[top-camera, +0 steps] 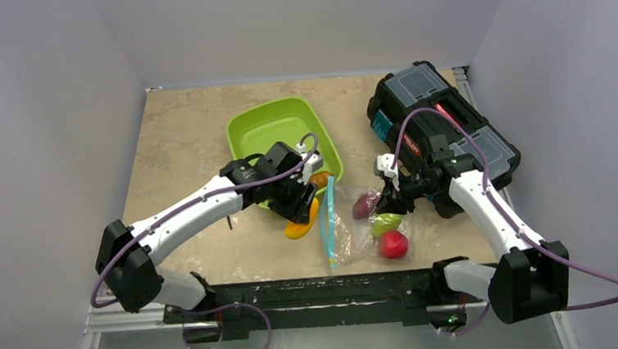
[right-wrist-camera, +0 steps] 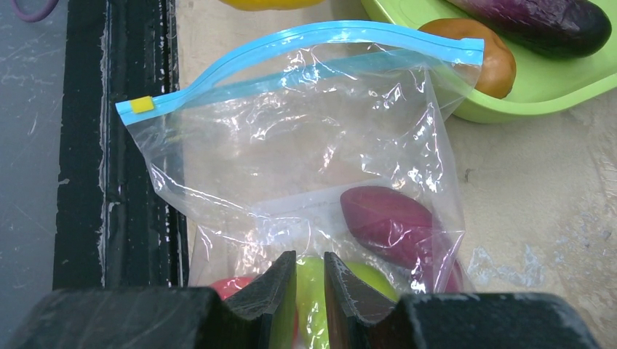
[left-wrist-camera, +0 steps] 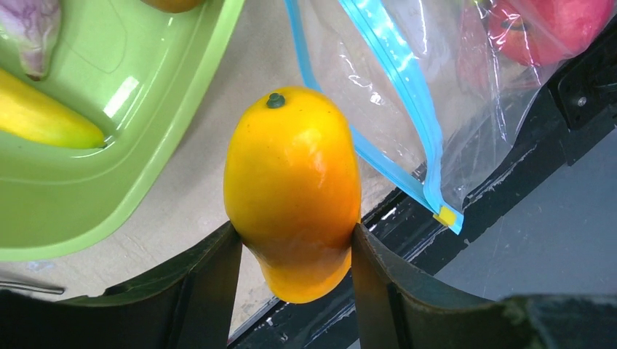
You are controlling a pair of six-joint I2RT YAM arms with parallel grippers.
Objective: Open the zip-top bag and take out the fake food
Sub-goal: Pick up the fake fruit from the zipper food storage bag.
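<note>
Currently the left gripper (left-wrist-camera: pixel 295 243) clamps an orange-yellow fruit (left-wrist-camera: pixel 291 182) between both fingers, just beside the green tray (left-wrist-camera: pixel 109 196) and the zip-top bag (right-wrist-camera: pixel 305 160). The bag lies at the counter's (top-camera: pixel 180 134) near edge, its blue mouth gaping toward the tray, with a maroon piece (right-wrist-camera: pixel 389 218), green pear (top-camera: pixel 386 223) and red apple (top-camera: pixel 393 244) inside. The right gripper (right-wrist-camera: pixel 311 265), nearly closed, hovers empty over the bag. A banana (left-wrist-camera: pixel 44 120) and eggplant (right-wrist-camera: pixel 538 18) lie in the tray.

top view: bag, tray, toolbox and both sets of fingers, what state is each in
zip-top bag, mouth open, three food pieces inside
green tray, holding other pieces
toolbox, lid closed
left fingers, shut on orange mango
right fingers, slightly open and empty above the bag
</note>
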